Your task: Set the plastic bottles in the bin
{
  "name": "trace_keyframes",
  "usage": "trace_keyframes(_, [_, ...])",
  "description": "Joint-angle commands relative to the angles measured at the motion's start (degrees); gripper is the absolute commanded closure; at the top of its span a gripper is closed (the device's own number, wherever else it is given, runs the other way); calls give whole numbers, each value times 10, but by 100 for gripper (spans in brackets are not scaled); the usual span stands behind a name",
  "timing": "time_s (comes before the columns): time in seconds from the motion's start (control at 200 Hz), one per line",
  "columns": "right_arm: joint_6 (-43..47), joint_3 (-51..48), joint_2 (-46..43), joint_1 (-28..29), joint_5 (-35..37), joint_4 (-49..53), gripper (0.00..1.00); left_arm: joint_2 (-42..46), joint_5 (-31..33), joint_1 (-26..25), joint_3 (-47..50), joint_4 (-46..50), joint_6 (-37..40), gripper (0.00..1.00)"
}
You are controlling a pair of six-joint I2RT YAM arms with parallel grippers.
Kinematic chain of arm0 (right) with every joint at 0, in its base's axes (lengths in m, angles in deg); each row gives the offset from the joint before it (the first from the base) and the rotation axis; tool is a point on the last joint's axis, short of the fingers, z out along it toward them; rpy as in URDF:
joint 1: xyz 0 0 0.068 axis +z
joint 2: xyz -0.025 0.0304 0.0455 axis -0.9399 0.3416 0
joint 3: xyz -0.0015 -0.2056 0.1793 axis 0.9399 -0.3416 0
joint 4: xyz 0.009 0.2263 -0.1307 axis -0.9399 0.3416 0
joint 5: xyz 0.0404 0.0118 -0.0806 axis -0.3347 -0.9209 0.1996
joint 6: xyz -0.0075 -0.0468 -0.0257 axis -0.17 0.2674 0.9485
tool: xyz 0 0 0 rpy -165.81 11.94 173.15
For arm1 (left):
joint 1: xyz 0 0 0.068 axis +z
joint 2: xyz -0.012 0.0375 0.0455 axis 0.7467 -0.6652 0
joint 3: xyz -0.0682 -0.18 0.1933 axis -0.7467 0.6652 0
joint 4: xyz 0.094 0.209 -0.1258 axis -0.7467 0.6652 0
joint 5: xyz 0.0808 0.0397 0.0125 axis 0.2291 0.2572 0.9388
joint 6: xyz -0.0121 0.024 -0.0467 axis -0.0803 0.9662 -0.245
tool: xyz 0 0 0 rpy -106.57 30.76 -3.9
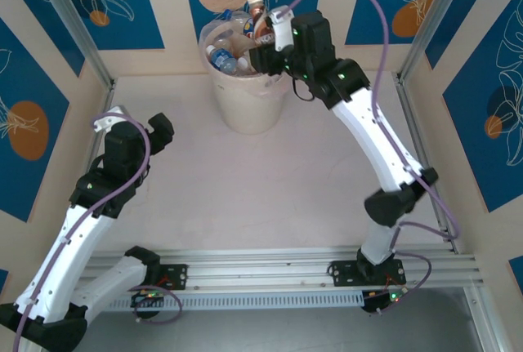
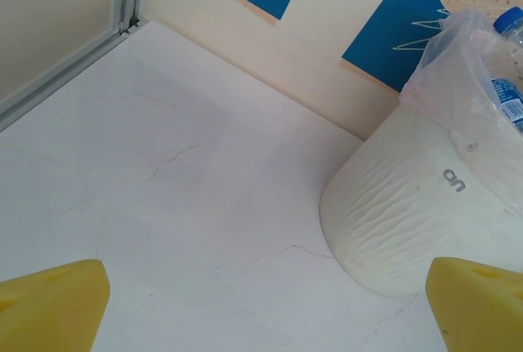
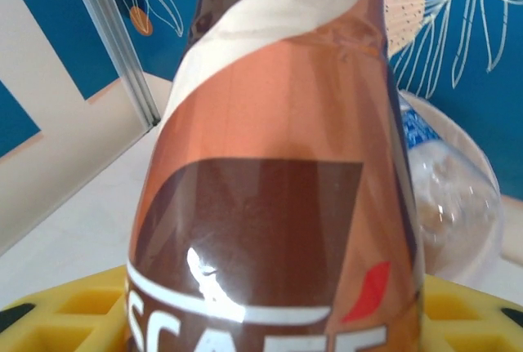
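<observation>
My right gripper (image 1: 263, 48) is shut on a brown and copper-labelled plastic bottle (image 3: 278, 205), which stands upright between its yellow fingers (image 3: 61, 311) and blocks most of the right wrist view. That bottle (image 1: 258, 19) hangs over the rim of the pale cream bin (image 1: 245, 107) at the back of the table. Inside the bin lie several bottles (image 1: 221, 58), one with a blue label (image 3: 418, 127). My left gripper (image 1: 161, 133) hovers open over bare table at the left, nothing between its yellow fingertips (image 2: 57, 303). In the left wrist view the bin (image 2: 425, 205) stands to the right with a blue-capped bottle (image 2: 511, 21).
A clear liner bag (image 2: 458, 66) folds over the bin's rim. Blue and cream patterned walls with metal posts (image 1: 78, 29) close in the table on three sides. A metal rail (image 1: 270, 270) carries the arm bases along the near edge.
</observation>
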State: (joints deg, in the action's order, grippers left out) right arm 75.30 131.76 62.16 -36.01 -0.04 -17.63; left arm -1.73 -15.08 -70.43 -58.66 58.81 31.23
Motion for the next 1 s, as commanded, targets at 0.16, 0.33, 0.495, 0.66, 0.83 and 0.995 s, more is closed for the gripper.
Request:
trace_keyframes(0.16, [81, 263, 205, -13, -43, 12, 45, 6, -8, 6, 18, 11, 18, 1])
trace_keyframes(0.33, [102, 292, 258, -17, -47, -23, 44, 10, 2, 5, 25, 22, 23, 0])
trace_keyframes(0.495, [117, 263, 263, -22, -47, -38, 44, 14, 11, 6, 27, 22, 27, 1])
trace_keyframes(0.66, [127, 255, 275, -28, -44, -18, 44, 18, 13, 6, 36, 15, 24, 0])
trace_keyframes(0.83, [139, 247, 289, -29, -31, -3, 44, 18, 16, 5, 36, 16, 25, 0])
trace_keyframes(0.995, [142, 247, 301, -31, -24, -2, 40, 20, 21, 6, 36, 18, 26, 0])
